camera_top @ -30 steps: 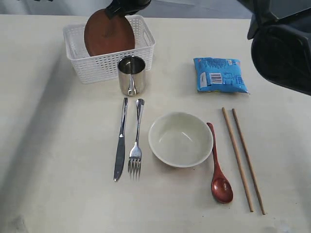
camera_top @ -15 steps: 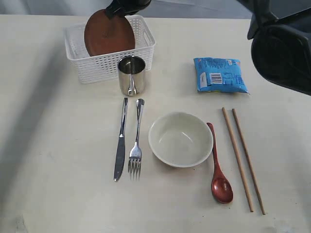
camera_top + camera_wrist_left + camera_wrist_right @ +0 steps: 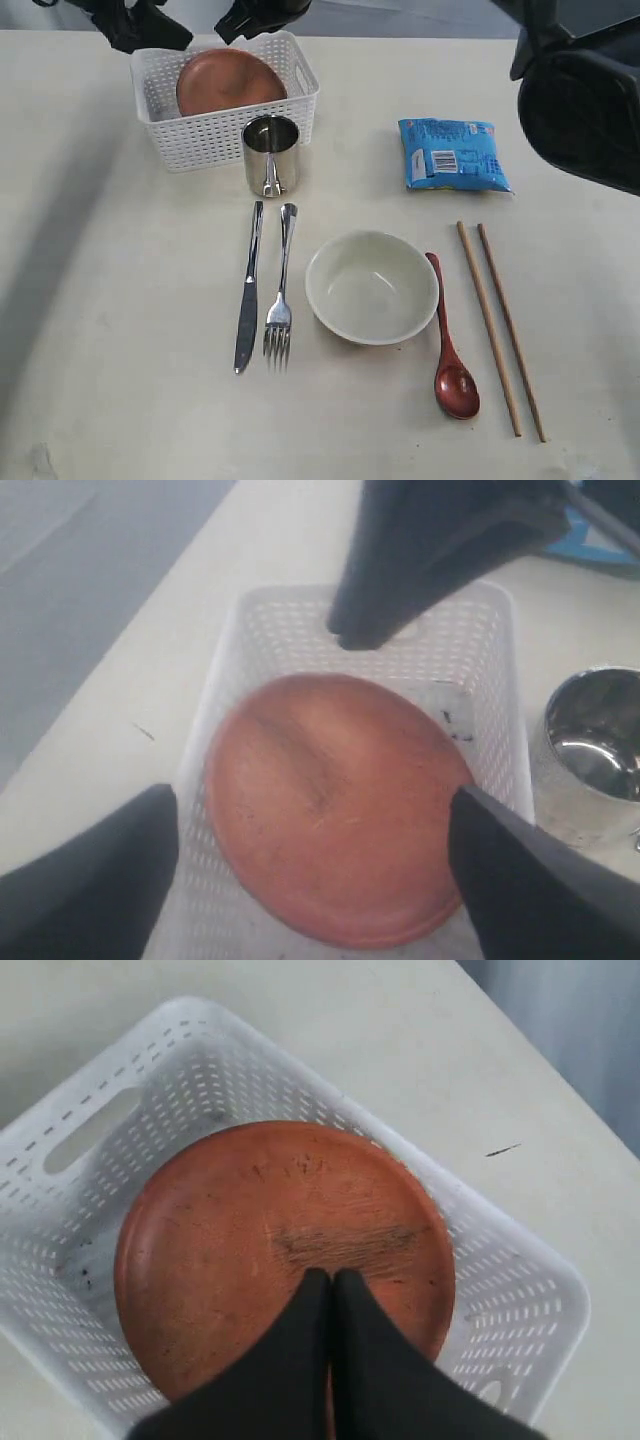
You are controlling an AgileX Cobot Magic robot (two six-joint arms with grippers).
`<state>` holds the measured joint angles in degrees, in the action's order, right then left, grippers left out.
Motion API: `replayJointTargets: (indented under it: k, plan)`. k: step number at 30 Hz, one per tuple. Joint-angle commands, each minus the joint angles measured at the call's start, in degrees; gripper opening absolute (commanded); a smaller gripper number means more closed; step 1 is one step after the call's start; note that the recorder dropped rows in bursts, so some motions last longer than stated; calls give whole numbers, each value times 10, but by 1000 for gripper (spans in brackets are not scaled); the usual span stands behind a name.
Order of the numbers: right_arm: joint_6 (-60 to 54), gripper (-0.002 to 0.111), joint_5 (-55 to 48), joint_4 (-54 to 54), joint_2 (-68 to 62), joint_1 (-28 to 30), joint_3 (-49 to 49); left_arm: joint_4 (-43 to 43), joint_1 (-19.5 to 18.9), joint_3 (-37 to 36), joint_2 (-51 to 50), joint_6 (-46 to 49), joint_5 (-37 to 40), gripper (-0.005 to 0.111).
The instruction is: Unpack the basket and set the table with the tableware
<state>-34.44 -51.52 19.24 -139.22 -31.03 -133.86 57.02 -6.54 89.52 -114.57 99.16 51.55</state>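
— Where do my jaws stand?
— Your left jaws gape wide and empty over the plate [image 3: 330, 810]. Your right jaws are pinched together, gripping nothing.
— And the plate?
— It lies tilted in the basket [image 3: 215, 135], at eleven o'clock from the bowl [image 3: 371, 287]. Your left arm looks readier.

Brown plate [image 3: 228, 82] in wht basket [image 3: 215, 140]; cup [image 3: 271, 155], bowl [image 3: 371, 287], knife [image 3: 248, 295], fork [image 3: 280, 300], spoon [image 3: 450, 345], chopsticks [image 3: 489, 330] out on table [image 3: 120, 350].
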Motion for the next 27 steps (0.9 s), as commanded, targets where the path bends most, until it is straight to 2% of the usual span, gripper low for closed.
replayJointTargets:
  k: [1, 4, 6, 7, 10, 12, 18, 22, 27]
  plan:
    - [-9, 0, -4, 4, 7, 1, -1, 30, -2, -11, -13, 74, 4, 70]
    - [-9, 0, -9, 2, 7, 2, -1, 38, -2, -11, -13, 66, 15, 70]
    - [-9, 0, -17, 0, 7, 8, -1, 32, -2, -11, -13, 8, 13, 70]
    - [-9, 0, -18, 0, 7, 9, -1, 23, -2, -11, -13, -35, 13, 70]
    - [-9, 0, -30, -2, 7, 15, -1, -37, -2, -11, -13, -260, 9, 71]
    - [-9, 0, -30, -2, 7, 16, -1, -43, -2, -11, -13, -321, -8, 71]
    - [-9, 0, -30, 2, 7, 16, -1, -43, 6, -9, -21, -381, -96, 71]
    - [-9, 0, -30, 2, 7, 16, -1, -47, 14, 9, -49, -382, -36, 71]
    - [-9, 0, -30, 4, 7, 16, -1, -118, 40, 28, -84, -442, -81, 71]
